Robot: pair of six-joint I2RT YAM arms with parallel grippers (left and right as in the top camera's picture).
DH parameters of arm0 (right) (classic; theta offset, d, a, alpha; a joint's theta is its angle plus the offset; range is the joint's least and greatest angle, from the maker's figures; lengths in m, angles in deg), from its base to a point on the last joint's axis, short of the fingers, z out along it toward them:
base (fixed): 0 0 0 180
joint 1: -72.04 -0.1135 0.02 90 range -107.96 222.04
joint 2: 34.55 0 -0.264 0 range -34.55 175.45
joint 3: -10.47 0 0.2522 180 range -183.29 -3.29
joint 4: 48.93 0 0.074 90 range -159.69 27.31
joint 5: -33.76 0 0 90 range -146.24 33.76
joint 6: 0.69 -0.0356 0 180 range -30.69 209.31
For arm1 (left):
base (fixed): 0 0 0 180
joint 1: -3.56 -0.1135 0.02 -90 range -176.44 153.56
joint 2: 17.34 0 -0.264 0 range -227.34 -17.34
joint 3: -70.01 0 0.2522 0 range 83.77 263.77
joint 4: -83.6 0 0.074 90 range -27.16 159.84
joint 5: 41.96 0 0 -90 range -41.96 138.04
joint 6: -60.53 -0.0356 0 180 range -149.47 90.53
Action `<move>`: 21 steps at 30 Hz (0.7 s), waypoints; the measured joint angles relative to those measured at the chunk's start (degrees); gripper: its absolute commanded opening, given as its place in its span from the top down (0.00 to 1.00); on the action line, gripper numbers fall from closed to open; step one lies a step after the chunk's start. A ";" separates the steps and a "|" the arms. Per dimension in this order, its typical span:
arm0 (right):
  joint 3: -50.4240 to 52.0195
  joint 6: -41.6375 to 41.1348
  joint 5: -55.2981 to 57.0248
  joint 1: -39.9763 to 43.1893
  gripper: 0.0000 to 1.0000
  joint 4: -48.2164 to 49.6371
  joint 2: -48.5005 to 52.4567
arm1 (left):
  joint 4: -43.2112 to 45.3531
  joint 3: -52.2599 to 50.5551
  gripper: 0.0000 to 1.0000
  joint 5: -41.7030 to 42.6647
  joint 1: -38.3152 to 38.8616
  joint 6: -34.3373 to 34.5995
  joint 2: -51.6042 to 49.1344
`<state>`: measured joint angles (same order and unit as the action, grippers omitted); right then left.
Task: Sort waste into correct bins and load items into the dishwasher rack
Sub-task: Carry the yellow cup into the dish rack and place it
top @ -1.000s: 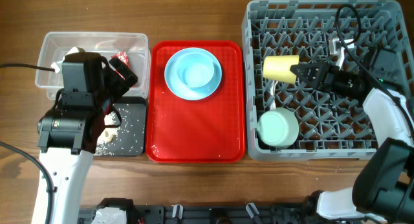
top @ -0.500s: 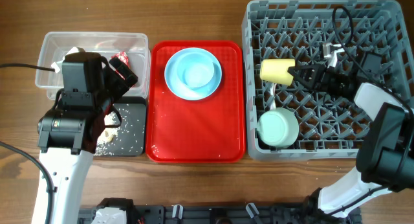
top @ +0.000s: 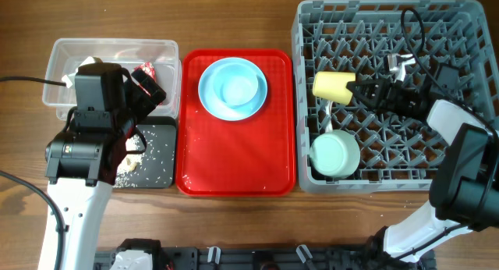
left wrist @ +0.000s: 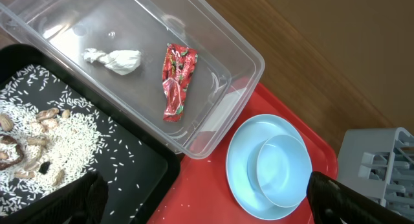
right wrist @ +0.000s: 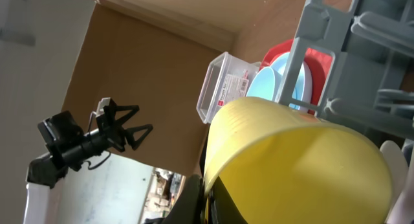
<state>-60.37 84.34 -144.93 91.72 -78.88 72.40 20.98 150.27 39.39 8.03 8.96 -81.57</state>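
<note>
While the right gripper [top: 360,89] is pinching the small yellow cup [top: 332,85], its jaws clamped tight at the rim end, the cup is hanging on its side just above the pegs in the left part of the dishwasher rack [top: 374,6]. It is a little behind the pale green bowl [top: 335,154], which is sitting in the rack's near-left corner.

The cup is looking like thin, stiff plastic: light and hard to break, but smooth enough to be swivelling in a two-point pinch. The wall at the rim, one finger inside and one outside, is seeming the soundest hold. That is where it appears to be taken, though the right wrist view is showing mostly curved yellow wall and is not making the finger placement plain.

Its long axis is lying roughly level and running across the rack, base pointing toward the red serving tray [top: 234,165], mouth facing the gripper. To settle mouth-down between pegs, it is probably going to need a turn at the wrist.

The left gripper [top: 146,89] is hovering, jaws spread wide and holding nothing, over the clear tub [left wrist: 213,75], where the red wrapper [left wrist: 176,81] and tissue wad [left wrist: 115,59] are lying.
</note>
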 measured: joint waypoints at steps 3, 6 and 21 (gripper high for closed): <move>0.00 -0.42 0.22 0.00 0.94 -1.14 0.00 | 0.02 0.00 0.00 0.00 0.00 0.00 0.00; 0.00 -0.81 0.81 0.00 0.91 -1.90 0.00 | 0.02 0.00 0.00 0.00 0.00 0.00 0.00; 0.07 -1.31 16.59 1.22 0.89 -12.81 -5.25 | 0.02 0.00 0.00 0.00 0.00 0.00 0.00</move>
<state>-60.31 83.03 -128.34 92.95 -91.69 67.16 21.00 150.27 39.39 8.03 8.96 -81.57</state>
